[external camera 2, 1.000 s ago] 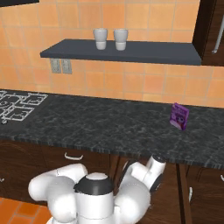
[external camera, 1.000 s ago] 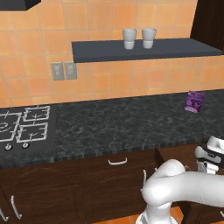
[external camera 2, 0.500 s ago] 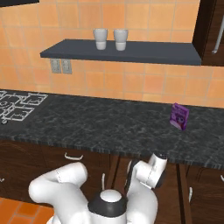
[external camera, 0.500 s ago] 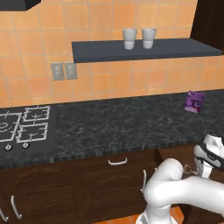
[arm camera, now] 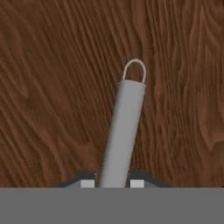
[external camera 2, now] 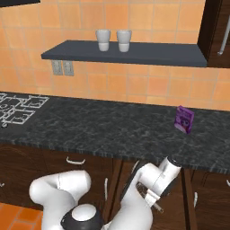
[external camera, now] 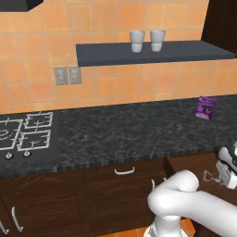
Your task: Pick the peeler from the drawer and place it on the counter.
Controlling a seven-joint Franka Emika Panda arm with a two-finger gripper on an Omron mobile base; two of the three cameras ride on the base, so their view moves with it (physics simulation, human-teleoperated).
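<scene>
one peeler (arm camera: 124,131) lies in the drawer (arm camera: 52,87), end effector (arm camera: 112,183) clamped on it.

peeler (arm camera: 123,131): head end hidden behind the finger tips at the bottom of the hand view; in the left base view seen as a tiny wire shape beside the hand, too small to read.
gripper (arm camera: 112,181): tips barely clear the bottom band in the hand view; cut by the right edge in the left base view; tucked under the counter lip in the right base view.
drawer (arm camera: 52,87): walls and front out of frame in the hand view.
stove (external camera: 25,136): cut by the left edge.
packet (external camera 2: 184,120): print too small to read.
outlets (external camera: 67,75): detail blurred.
</scene>
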